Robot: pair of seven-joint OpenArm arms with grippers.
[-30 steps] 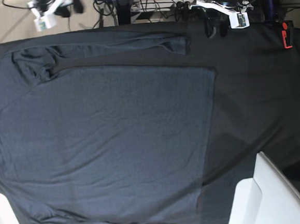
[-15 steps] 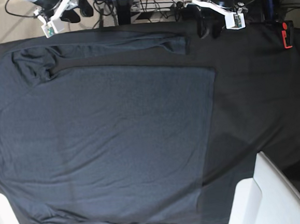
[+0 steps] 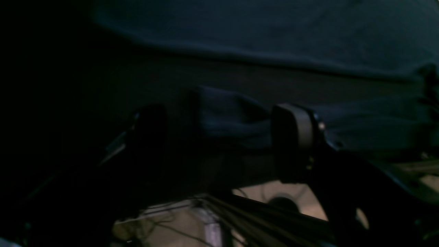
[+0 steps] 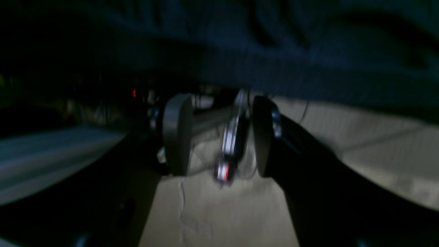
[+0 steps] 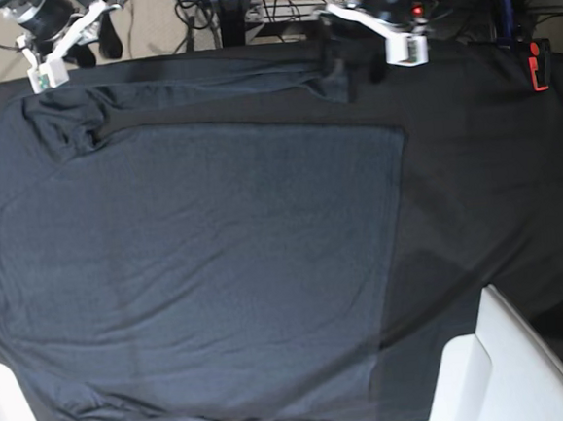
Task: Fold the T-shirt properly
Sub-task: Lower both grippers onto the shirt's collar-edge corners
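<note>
Shirt [image 5: 198, 266] spread flat over desk [image 5: 492, 165], one long strip already folded in along far edge; main folds left. Left jaws [image 3: 219, 137] spread, astride strip's end, not yet pinching. Right jaws [image 4: 219, 137] parted, empty, off far corner.

Charcoal-grey T-shirt [image 5: 209, 275] spread flat, wrinkled, one sleeve folded along far edge

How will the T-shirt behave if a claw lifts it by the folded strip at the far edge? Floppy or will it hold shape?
Likely floppy: the T-shirt lies flat with soft wrinkles, so only the pinched part should rise and the rest drag. Probably light for its area, since it looks like thin knit. It may cling to the black cloth rather than slide, as both look matte.
</note>
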